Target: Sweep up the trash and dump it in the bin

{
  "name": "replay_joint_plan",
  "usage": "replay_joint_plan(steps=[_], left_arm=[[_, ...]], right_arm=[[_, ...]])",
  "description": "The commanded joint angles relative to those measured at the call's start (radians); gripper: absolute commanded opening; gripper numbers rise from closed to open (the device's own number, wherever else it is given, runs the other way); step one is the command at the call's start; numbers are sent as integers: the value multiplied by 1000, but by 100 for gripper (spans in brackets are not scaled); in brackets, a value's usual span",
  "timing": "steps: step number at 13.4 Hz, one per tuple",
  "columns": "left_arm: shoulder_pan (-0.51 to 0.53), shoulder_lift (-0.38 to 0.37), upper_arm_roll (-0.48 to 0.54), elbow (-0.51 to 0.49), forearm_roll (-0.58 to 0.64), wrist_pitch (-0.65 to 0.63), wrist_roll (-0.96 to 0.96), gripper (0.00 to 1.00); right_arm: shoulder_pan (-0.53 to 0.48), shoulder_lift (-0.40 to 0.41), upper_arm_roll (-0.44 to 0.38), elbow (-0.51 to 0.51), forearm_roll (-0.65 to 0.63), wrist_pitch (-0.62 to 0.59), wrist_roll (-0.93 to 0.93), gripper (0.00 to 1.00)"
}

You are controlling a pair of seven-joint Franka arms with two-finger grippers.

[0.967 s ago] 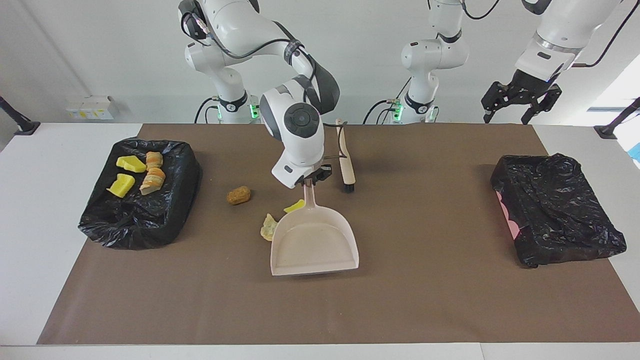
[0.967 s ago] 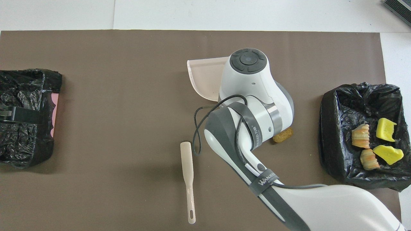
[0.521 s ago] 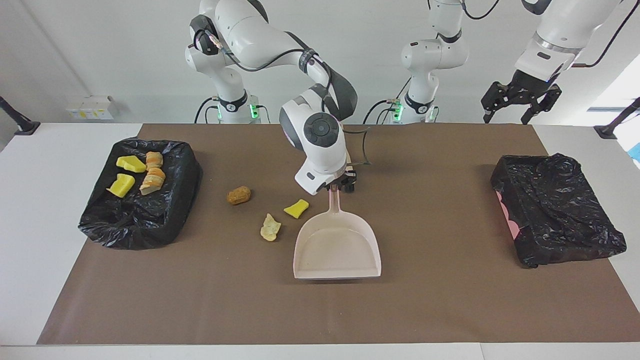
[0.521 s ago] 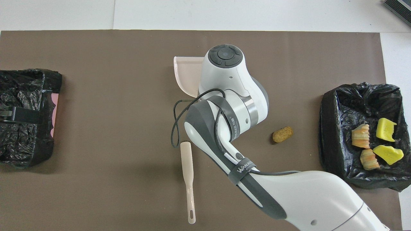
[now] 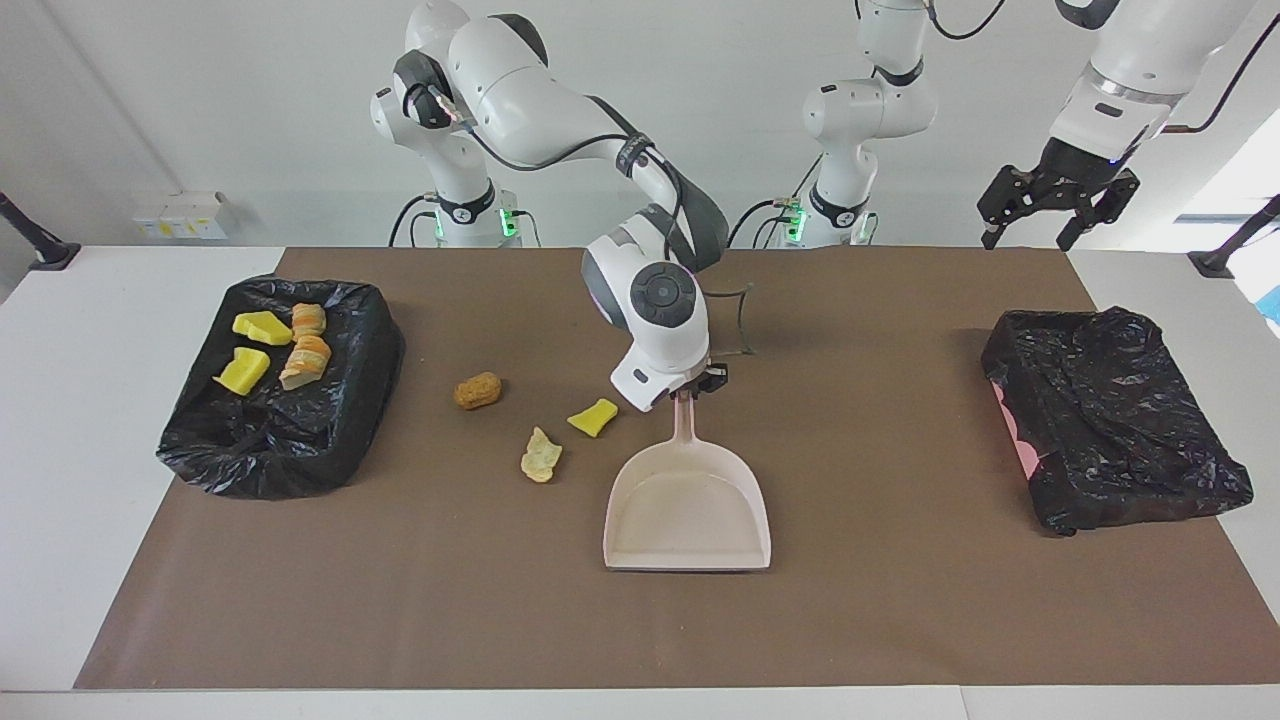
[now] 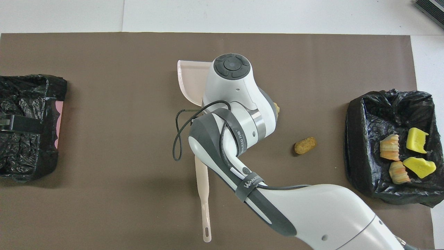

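Gripping the dustpan (image 5: 687, 500) handle, the right pincer (image 5: 692, 388) may be loosening; slippage could nudge nearby trash (image 5: 592, 417). Left pincer (image 5: 1057, 200) waits open.

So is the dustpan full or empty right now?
Empty. The dustpan is held low over the mat, its tray bare; three scraps sit loose beside it, among them a yellow chunk.

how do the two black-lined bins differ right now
The black-bag-lined bin at the right arm's end holds four scraps: two bright yellow sponge chunks and two orange-brown bread-like lumps. The black-bag-lined bin at the left arm's end shows no scraps, and a pink edge shows at its side, which the first bin does not show. Both sit on the brown mat, lined with crumpled black plastic.
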Motion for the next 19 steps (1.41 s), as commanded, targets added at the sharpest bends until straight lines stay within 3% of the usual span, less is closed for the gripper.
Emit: replay_joint_plan(steps=[1, 6, 9, 13, 17, 19], left_arm=[[6, -5, -6, -15, -6, 29, -2, 100], [1, 10, -8, -17, -8, 110, -8, 100], [-31, 73, -15, -18, -23, 283, -15, 100], [-133, 179, -17, 2, -57, 448, -202, 100], [-172, 254, -20, 31, -51, 496, -202, 100], [-222, 332, -20, 104, -52, 504, -236, 100]], right_arm=[[-9, -49, 6, -15, 14, -3, 15, 100], [9, -144, 14, -95, 34, -55, 37, 100], [40, -279, 14, -294, 37, -39, 50, 100], [124, -413, 14, -513, 40, 45, 86, 100], [208, -560, 14, -808, 69, 262, 90, 100], [247, -585, 14, -870, 93, 306, 138, 96]])
